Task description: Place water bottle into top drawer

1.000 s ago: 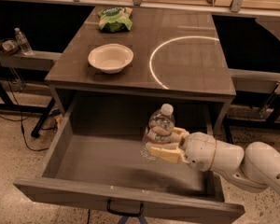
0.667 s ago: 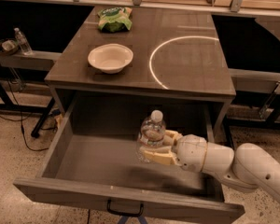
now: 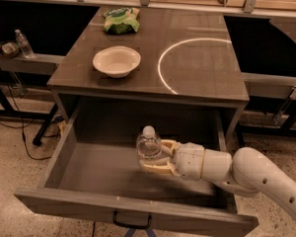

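Water bottle point(image 3: 148, 144) in pincer point(image 3: 155, 157) inside top drawer point(image 3: 103, 164)

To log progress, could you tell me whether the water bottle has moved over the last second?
Yes. The water bottle, held by the end effector, has moved lower into the top drawer and sideways, closer to being in line with the black handle.

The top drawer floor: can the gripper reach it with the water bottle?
Probably yes: the top drawer stands open, and the gripper, shut on the water bottle, hangs over its bare floor.
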Controlling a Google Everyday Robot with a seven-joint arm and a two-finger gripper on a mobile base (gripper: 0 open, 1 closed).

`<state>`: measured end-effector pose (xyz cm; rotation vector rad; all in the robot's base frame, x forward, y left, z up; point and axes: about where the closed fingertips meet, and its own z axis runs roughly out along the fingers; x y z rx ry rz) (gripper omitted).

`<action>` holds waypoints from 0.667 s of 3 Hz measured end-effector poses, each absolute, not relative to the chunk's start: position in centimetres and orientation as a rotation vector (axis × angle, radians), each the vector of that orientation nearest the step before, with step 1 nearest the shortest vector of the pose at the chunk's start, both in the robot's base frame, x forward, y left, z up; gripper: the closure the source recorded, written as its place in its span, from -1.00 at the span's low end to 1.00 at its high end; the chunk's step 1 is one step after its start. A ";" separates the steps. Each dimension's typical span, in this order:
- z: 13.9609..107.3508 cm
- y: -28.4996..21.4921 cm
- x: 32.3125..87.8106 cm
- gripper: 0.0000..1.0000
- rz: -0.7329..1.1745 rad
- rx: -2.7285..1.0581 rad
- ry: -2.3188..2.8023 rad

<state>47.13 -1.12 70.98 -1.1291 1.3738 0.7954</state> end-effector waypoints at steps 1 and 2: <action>69.7 -0.2 47.6 0.96 0.775 -1.206 1.382; 69.2 0.1 48.0 0.52 0.752 -1.265 1.395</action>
